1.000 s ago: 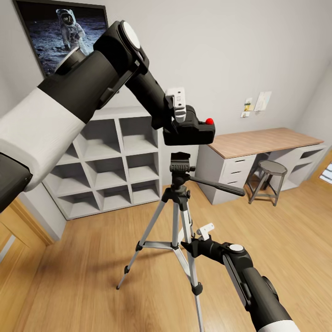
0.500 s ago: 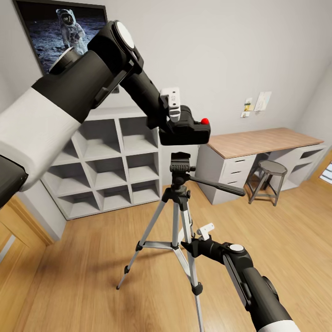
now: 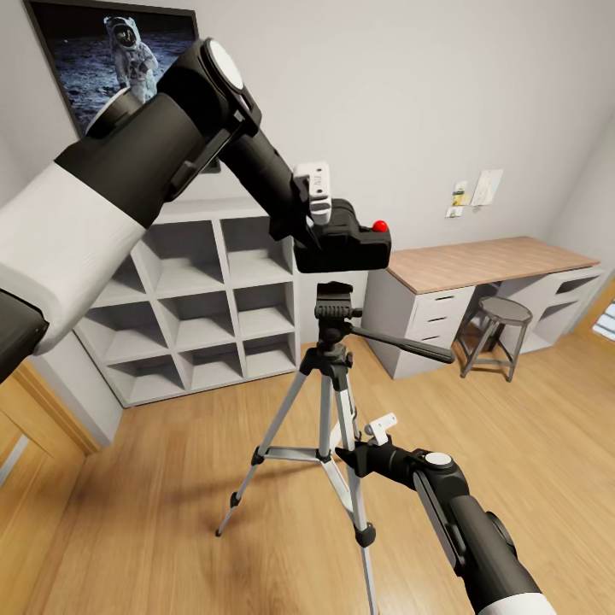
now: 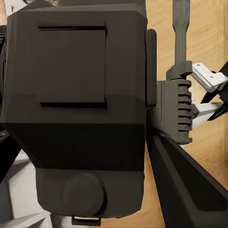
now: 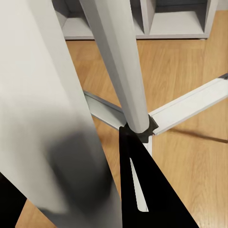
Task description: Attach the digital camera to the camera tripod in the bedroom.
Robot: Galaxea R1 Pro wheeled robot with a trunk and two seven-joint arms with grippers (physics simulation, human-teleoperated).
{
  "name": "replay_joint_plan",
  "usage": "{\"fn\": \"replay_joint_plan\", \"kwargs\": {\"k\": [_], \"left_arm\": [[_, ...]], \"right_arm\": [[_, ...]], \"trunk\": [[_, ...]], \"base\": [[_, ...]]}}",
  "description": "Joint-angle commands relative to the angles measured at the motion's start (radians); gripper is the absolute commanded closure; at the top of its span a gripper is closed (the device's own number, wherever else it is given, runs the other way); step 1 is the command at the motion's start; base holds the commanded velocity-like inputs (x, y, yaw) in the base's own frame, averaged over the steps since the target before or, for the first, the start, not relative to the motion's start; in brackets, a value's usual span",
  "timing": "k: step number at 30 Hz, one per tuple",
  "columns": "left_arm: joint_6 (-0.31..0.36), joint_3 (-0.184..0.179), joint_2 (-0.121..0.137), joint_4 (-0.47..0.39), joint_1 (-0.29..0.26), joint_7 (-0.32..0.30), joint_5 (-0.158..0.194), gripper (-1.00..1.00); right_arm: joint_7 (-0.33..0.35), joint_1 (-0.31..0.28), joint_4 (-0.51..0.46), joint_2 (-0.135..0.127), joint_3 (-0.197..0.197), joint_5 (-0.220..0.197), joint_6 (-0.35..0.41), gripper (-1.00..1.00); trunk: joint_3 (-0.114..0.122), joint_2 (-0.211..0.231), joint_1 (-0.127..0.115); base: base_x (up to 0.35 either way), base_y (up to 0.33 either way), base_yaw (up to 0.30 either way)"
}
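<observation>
— Black boxy digital camera (image 3: 346,242): where is it held?
— Clamped in the left claw (image 3: 318,205), just above the silver-legged camera tripod (image 3: 333,376). The right claw's (image 3: 369,440) state cannot be told.

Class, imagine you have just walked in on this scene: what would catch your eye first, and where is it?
First, the big left arm reaching across the upper left of the head view, its jaws shut on a black camera with a red mark. Directly below the camera, with a gap between them, stands the silver-legged tripod on the wooden floor. Behind hangs an astronaut picture.
</observation>
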Motion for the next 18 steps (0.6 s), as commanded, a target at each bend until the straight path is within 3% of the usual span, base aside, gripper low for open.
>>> {"fn": "replay_joint_plan", "kwargs": {"k": [1,14,18], "left_arm": [[0.007,-0.001,0.001,-0.001,-0.001,-0.007,-0.004,1.0],[0.008,-0.003,0.003,0.0,0.003,-0.008,0.007,1.0],[0.009,-0.032,0.003,0.002,0.003,-0.009,0.007,1.0]], "right_arm": [[0.007,-0.001,0.009,0.0,-0.002,0.039,0.023,1.0],[0.007,-0.001,0.008,-0.002,-0.002,0.039,0.023,1.0],[0.007,-0.001,0.008,-0.001,-0.002,0.039,0.023,1.0]], "trunk": [[-0.002,-0.002,0.001],[-0.002,-0.002,0.001],[-0.002,-0.002,0.001]], "base": [[0.0,0.0,0.0],[0.0,0.0,0.0],[0.0,0.0,0.0]]}}
